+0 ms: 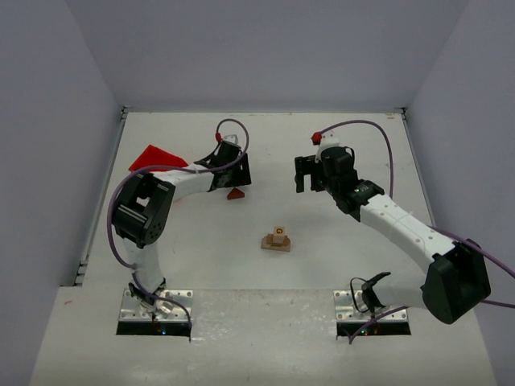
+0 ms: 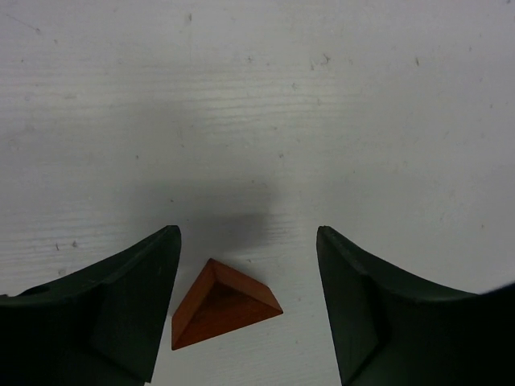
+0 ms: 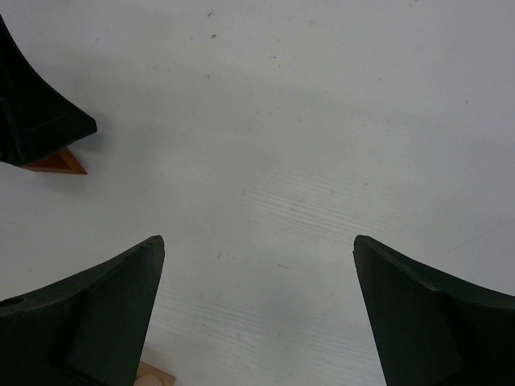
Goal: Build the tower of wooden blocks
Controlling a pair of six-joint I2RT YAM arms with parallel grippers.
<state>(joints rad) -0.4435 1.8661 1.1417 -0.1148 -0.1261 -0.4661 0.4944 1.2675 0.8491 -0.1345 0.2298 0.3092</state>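
Our left gripper [image 2: 245,241], jaws spread, straddles the reddish-brown triangular wooden roof piece [image 2: 225,304]; our right gripper [image 3: 257,241], also spread, hangs farther off.

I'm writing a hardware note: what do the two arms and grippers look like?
The left arm and right arm have white links, black joints and a looping purple cable with a red plug. The left gripper and right gripper each carry two matte black wedge-shaped fingers.

Roof piece [image 2: 225,310]: smooth reddish-brown wood, slight satin sheen. Table [image 2: 257,121]: white, matt, faintly grained, lightly scuffed.
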